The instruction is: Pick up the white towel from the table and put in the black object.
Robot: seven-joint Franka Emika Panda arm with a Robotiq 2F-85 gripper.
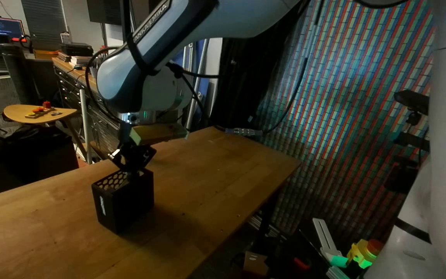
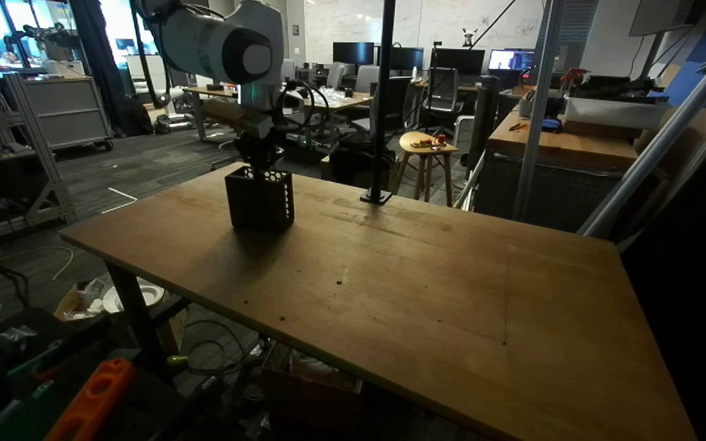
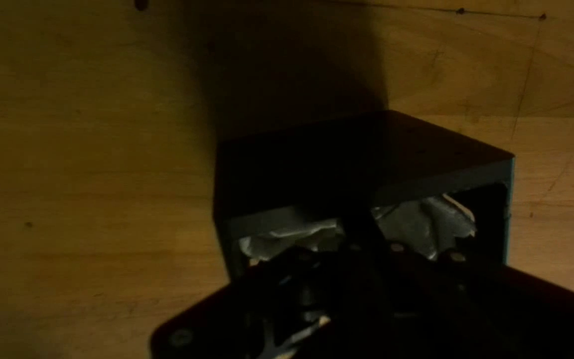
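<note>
The black object is an upright, open-topped box with hexagon holes [image 1: 138, 205], standing on the wooden table; it also shows in an exterior view [image 2: 261, 202] and the wrist view [image 3: 307, 174]. The white towel [image 3: 411, 224] looks grey and crumpled inside the box in the wrist view. It is hidden by the box walls in both exterior views. My gripper [image 1: 133, 175] points down into the box opening, fingers together, also seen in an exterior view [image 2: 259, 173] and dark in the wrist view [image 3: 359, 224]. Towel folds show on both sides of the fingers; the fingertips themselves are hidden.
The wooden table [image 2: 451, 288] carries the box near one end. A black post [image 2: 376, 195] rises from the table's far edge. A stool [image 2: 423, 144] with small toys stands beyond it. The box casts a dark shadow on the table.
</note>
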